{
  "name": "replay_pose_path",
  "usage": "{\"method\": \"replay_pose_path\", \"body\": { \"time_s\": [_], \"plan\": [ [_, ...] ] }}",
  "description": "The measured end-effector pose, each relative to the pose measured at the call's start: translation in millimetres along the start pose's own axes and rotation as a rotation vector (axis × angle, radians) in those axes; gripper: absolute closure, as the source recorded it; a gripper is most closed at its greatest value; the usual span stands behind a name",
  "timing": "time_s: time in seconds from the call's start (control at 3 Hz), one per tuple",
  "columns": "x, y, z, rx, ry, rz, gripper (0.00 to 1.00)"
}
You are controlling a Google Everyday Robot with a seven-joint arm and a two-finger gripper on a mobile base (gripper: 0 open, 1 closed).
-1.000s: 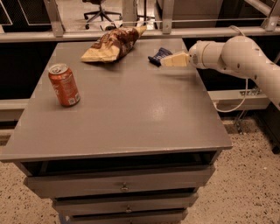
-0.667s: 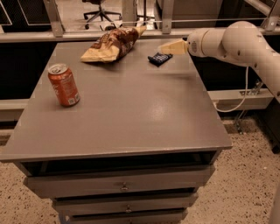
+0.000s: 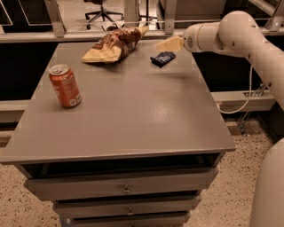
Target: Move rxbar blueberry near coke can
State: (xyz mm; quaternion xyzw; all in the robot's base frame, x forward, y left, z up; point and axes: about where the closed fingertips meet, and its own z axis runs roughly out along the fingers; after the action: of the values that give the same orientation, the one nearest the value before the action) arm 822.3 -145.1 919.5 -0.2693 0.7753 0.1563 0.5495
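The rxbar blueberry (image 3: 163, 58) is a small dark navy bar lying flat near the table's back right. The coke can (image 3: 65, 85) stands upright near the left edge, red-orange with a silver top. My gripper (image 3: 160, 45) reaches in from the right on a white arm; it hovers just above and behind the bar, apart from it and holding nothing.
A brown-and-yellow chip bag (image 3: 114, 44) lies at the back, left of the bar. The grey table (image 3: 133, 111) has drawers below its front edge. A railing and an office chair (image 3: 102, 9) stand behind the table.
The gripper has risen and drawn back from the bar, which now lies fully uncovered. The can and bag have not moved.
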Motion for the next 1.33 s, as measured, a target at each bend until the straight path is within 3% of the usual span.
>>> {"method": "replay_pose_path", "body": {
  "time_s": [0.67, 1.33],
  "plan": [
    [30, 13, 24, -0.068, 0.066, 0.029, 0.00],
    [56, 30, 48, -0.144, 0.079, 0.005, 0.00]
  ]
}}
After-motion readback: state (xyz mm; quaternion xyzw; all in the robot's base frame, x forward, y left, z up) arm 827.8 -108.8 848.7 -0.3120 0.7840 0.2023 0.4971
